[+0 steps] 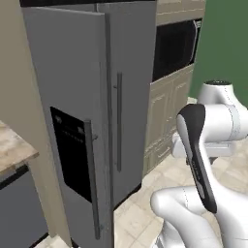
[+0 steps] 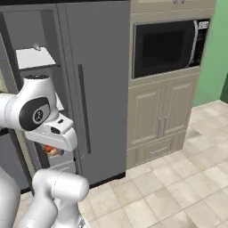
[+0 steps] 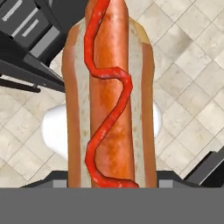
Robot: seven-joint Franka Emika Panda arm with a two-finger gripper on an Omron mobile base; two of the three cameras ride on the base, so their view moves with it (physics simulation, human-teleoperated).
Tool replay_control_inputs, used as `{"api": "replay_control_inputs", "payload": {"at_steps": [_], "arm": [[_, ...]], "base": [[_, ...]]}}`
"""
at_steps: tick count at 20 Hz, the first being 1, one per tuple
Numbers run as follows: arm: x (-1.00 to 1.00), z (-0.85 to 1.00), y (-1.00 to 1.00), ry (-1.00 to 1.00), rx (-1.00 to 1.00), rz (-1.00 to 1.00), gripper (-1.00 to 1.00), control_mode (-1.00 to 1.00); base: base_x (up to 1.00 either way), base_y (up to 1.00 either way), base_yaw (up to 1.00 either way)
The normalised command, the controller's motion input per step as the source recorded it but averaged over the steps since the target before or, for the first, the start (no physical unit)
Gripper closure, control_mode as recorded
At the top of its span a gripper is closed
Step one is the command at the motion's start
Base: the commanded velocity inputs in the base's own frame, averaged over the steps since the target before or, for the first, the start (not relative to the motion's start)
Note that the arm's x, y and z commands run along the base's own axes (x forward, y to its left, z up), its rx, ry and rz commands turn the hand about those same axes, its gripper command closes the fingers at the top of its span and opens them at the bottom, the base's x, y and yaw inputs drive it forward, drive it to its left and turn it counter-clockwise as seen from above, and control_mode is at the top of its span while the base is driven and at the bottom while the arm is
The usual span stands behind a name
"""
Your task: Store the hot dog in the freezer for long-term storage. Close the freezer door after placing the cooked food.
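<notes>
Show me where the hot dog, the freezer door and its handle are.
hot dog (image 3: 109,100): hand view, sausage middle.
freezer door (image 1: 65,72): left base view, upper panel.
handle (image 1: 92,184): left base view, bar's middle.
</notes>
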Motion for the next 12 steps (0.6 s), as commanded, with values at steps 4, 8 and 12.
{"api": "replay_control_inputs", "payload": {"at_steps": [4, 8, 12], "arm": [[0.00, 0.00, 0.00, 0.00, 0.00, 0.00, 1.00, 1.00], [0.00, 0.00, 0.00, 0.00, 0.00, 0.00, 1.00, 1.00], [0.00, 0.00, 0.00, 0.00, 0.00, 0.00, 1.00, 1.00]], "base": [[0.18, -0.77, 0.77], [0.14, -0.78, 0.68], [0.00, -0.52, 0.67]]}}
